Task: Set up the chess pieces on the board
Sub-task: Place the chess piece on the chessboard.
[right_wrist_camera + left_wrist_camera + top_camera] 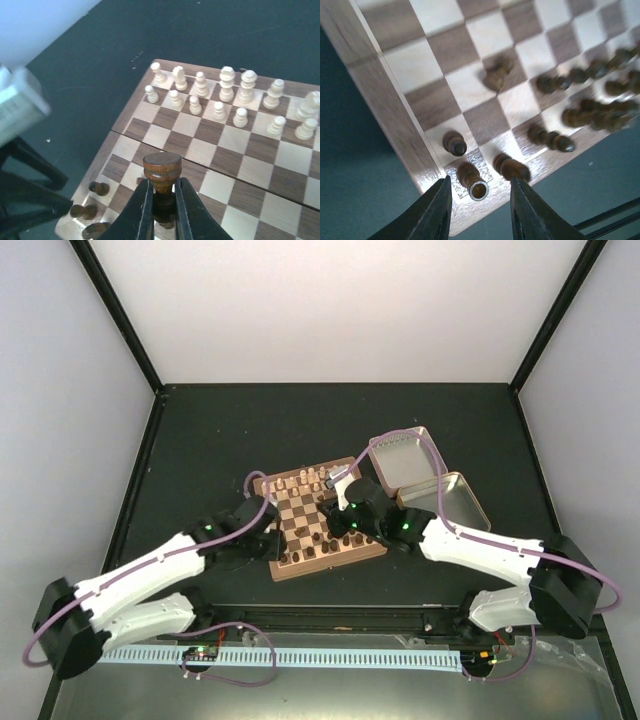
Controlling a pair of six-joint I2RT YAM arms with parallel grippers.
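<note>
The small square wooden chessboard (318, 520), chequered in pale and dark brown veneer inside a smooth brown rim, lies near the middle of the matte black table (220, 440), and both my arms reach over it. My right gripper (162, 202) is clamped on a dark brown turned chessman (162, 170). Its lathe-cut neck sits between my black fingers with its flat round end uppermost, held above the board. Beyond it the pale cream chessmen (220, 97), glossy and knobbed, stand upright in two rows along the board's far edge. My left gripper (481, 210) hangs over the board's near left corner with its jaws apart and nothing between them. Just past the tips a dark brown piece (472, 181) stands upright on the corner square, its hollow round top towards me. More dark brown chessmen (555, 140) stand in rows along that near edge, some of them blurred.
</note>
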